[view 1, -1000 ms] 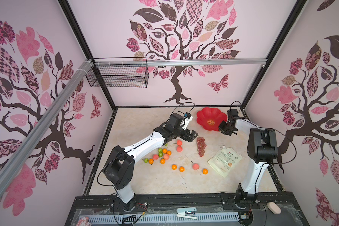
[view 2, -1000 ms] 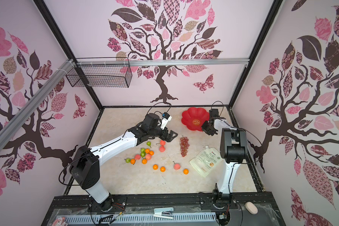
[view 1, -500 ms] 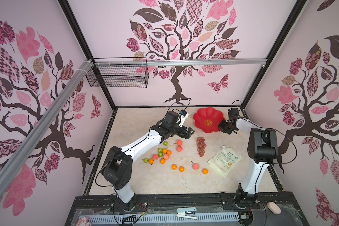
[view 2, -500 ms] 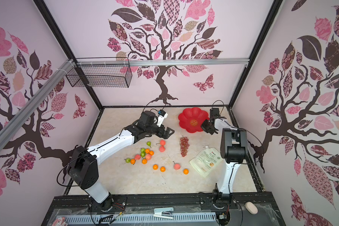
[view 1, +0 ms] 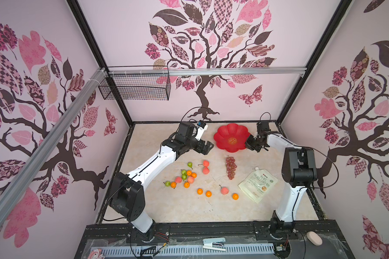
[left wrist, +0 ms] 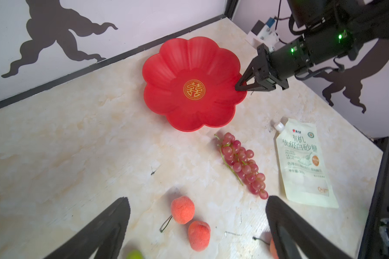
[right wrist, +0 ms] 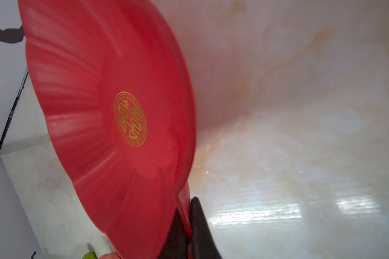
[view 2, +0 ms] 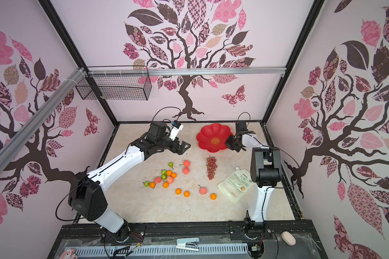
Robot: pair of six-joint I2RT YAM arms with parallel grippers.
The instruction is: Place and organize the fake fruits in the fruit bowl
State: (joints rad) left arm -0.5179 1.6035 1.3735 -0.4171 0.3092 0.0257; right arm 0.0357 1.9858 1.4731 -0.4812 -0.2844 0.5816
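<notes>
right claw [left wrist: 239,86]: closed on the bowl [left wrist: 180,67], gripping its right rim; the right wrist view shows the rim pinched between both fingers [right wrist: 200,228].
left claw [view 1: 206,148]: open and holding nothing, above the surface [view 1: 166,208], just left of the bowl and on the far side of the fruit.
bowl: at the far right of the surface, with the gold emblem [left wrist: 194,89] facing up at its centre; whether the gripped side is lifted cannot be told.
grapes [view 1: 230,167]: on the surface just on the near side of the bowl, not touching it, with the bunch running far to near.
peaches [view 1: 206,163]: two, touching each other, left of the grapes.
pear [view 1: 190,165]: left of the peaches, apart from them.
cluster [view 1: 190,179]: oranges, green fruits and peaches packed close together, on the near side of the pear, left of the middle.
near row: two oranges [view 1: 200,191] side by side, then a lone peach [view 1: 224,190] and a single orange [view 1: 235,196] to their right.
pouch [view 1: 257,183]: flat on the surface, right of the grapes, on the near side of the bowl.
basket [view 1: 135,88]: hangs on the far wall, high on the left.
</notes>
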